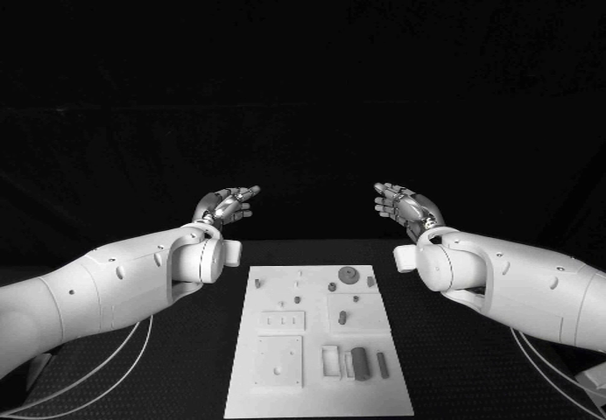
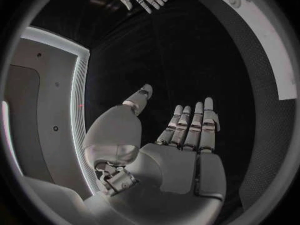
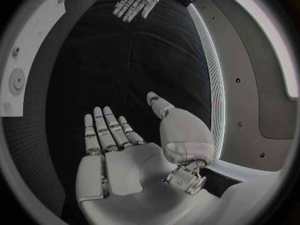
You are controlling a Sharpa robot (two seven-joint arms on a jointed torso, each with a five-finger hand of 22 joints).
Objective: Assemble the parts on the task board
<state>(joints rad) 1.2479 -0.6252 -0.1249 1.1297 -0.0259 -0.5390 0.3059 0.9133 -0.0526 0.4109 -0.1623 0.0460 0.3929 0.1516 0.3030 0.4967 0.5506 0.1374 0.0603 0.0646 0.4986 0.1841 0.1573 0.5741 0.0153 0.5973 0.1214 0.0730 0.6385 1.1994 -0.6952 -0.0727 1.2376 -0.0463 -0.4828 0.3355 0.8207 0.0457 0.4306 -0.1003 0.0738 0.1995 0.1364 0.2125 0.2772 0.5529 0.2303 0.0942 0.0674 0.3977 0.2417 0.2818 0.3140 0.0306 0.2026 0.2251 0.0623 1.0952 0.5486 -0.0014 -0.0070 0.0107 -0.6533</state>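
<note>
I see both hands, left hand and right hand, spread wide and holding nothing, raised beyond the flat white task board with its small parts.

Backdrop: a dark, creased black curtain hangs behind the counter.
Counter: black, with a fine woven texture.
Light: dim; everything beyond the counter is lost in darkness.

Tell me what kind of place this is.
Likely a robot test bench or lab: a black table against a dark backdrop, a white task board with small parts on it, and the left hand and right hand raised, holding nothing.
</note>
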